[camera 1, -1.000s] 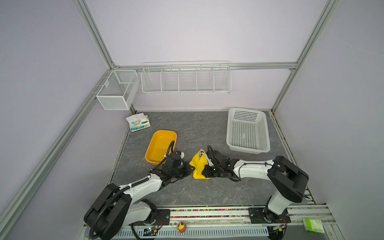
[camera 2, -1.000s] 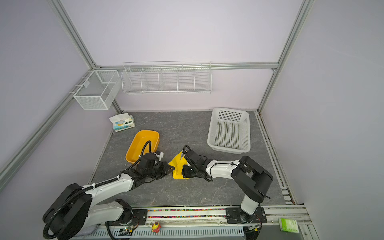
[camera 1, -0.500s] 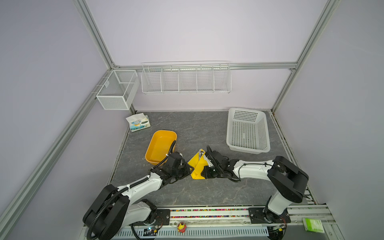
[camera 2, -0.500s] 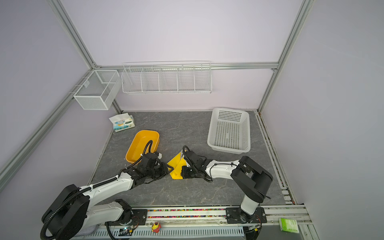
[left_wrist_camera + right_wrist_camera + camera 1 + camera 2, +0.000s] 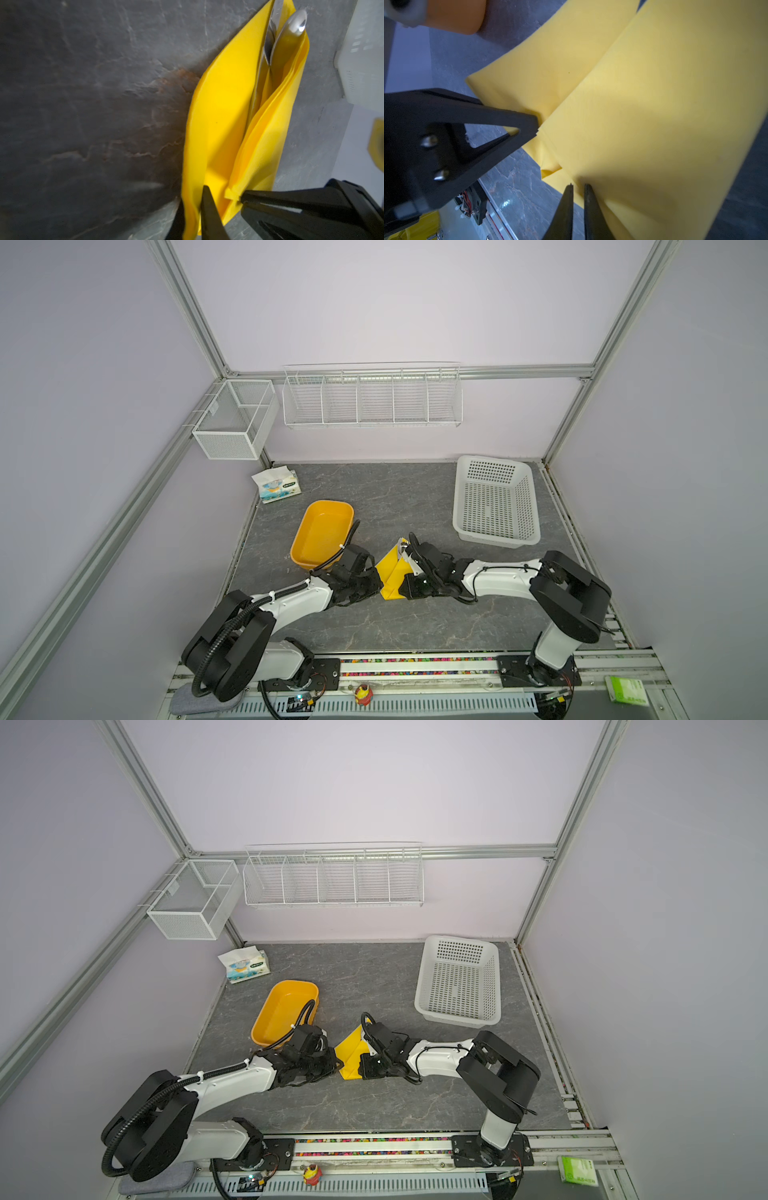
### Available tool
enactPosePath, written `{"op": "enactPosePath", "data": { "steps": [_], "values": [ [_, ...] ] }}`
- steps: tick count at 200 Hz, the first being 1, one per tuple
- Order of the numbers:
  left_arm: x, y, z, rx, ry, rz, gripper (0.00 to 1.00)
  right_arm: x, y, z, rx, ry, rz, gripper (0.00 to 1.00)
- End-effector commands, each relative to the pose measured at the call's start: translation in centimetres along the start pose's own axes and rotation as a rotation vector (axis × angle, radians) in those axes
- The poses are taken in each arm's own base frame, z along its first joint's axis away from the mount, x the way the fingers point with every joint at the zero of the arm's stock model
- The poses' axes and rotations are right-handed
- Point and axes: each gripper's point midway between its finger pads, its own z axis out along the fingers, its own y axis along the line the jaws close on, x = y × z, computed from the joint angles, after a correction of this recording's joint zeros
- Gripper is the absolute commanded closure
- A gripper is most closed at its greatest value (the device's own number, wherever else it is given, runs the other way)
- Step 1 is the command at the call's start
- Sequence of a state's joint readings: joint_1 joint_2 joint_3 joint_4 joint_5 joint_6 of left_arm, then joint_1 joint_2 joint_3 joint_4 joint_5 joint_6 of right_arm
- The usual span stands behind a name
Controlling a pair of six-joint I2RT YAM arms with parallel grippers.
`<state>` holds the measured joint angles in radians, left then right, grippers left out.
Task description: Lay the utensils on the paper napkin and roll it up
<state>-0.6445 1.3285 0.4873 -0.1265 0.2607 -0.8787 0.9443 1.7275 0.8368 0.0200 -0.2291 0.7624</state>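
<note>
The left fingers (image 5: 208, 216) are pressing together on one long edge of the paper napkin (image 5: 218, 124), with the yellow sheet passing between them and almost no gap showing. The right fingers (image 5: 566, 212) are standing nearly closed too, pinching the opposite flap close to its near corner. The napkin is lying folded into a loose trough between the two pairs of fingers, which are facing each other across its near end. Its two flaps are rising on either side and running away from the fingers toward the back of the bench (image 5: 415, 497). The utensils (image 5: 291, 31) are lying inside that fold, side by side along its length, their silver ends showing at the far opening, well away from both pairs of fingers. In both top views the napkin is sitting near the front middle of the bench. The orange-yellow tray (image 5: 322, 531) is standing just behind the left arm, the white basket (image 5: 494, 502) is sitting farther back on the right, and the tissue pack (image 5: 276, 486) is resting in the back left corner.
</note>
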Motion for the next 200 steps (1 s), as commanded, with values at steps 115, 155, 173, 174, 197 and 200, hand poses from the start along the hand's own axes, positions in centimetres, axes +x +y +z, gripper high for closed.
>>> {"op": "enactPosePath", "data": {
  "steps": [115,155,173,174,197,200],
  "values": [
    [0.3,-6.8,-2.8,0.212,0.103,0.087,0.92,0.2,-1.8,0.5,0.084,0.000,0.036,0.86],
    [0.4,-7.1,-2.1,0.213,0.135,0.015,0.91,0.0,-1.4,0.4,0.061,-0.009,0.036,0.86],
    [0.3,-7.4,-1.6,0.231,0.143,-0.019,0.91,-0.2,-1.2,0.2,0.050,-0.016,0.039,0.86],
    [0.3,-7.4,-1.6,0.232,0.144,-0.020,0.91,-0.2,-1.2,0.2,0.050,-0.016,0.040,0.86],
    [0.3,-8.5,-1.0,0.274,0.158,-0.027,0.91,-0.4,-1.1,0.1,0.041,-0.026,0.039,0.86],
    [0.3,-8.6,-0.9,0.278,0.161,-0.027,0.91,-0.4,-1.1,0.0,0.040,-0.026,0.040,0.86]
  ]
}}
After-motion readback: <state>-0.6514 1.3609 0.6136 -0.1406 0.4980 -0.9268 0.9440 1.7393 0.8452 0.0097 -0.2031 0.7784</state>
